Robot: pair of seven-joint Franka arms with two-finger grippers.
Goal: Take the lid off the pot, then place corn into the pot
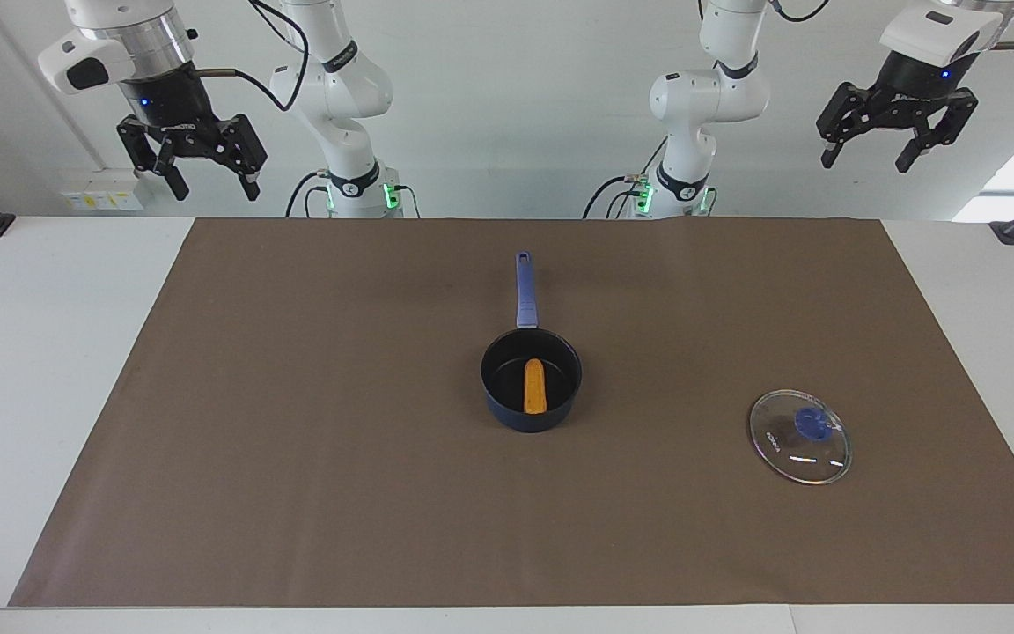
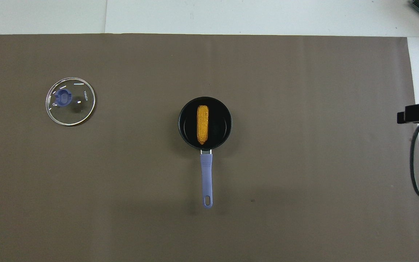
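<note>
**Corn in pot, lid set aside, both arms raised**

Facing view
- Pot (image 1: pixel 531 379): dark navy saucepan, upright at the middle of the brown mat (image 1: pixel 296 440). Its long blue handle points toward the robots.
- Corn (image 1: pixel 534 387): yellow-orange cob lying flat inside the pot, its length in line with the handle.
- Lid (image 1: pixel 799 437): clear glass disc with blue knob, lying flat on the mat, knob up. It sits toward the left arm's end of the table, well apart from the pot and slightly farther from the robots.
- Right gripper (image 1: pixel 212 180): held high above the right arm's end of the table, jaws spread, holding nothing.
- Left gripper (image 1: pixel 870 158): held high above the left arm's end of the table, jaws spread, holding nothing.
- Both arms wait, clear of every item.

Overhead view
- Pot (image 2: pixel 221 122): centred on the mat (image 2: pixel 304 182), black interior exposed.
- Corn (image 2: pixel 202 124): resting on the pot floor, off-centre toward the left arm's end.
- Lid (image 2: pixel 71 101): flat on the mat, white lettering visible beside the knob.
</note>
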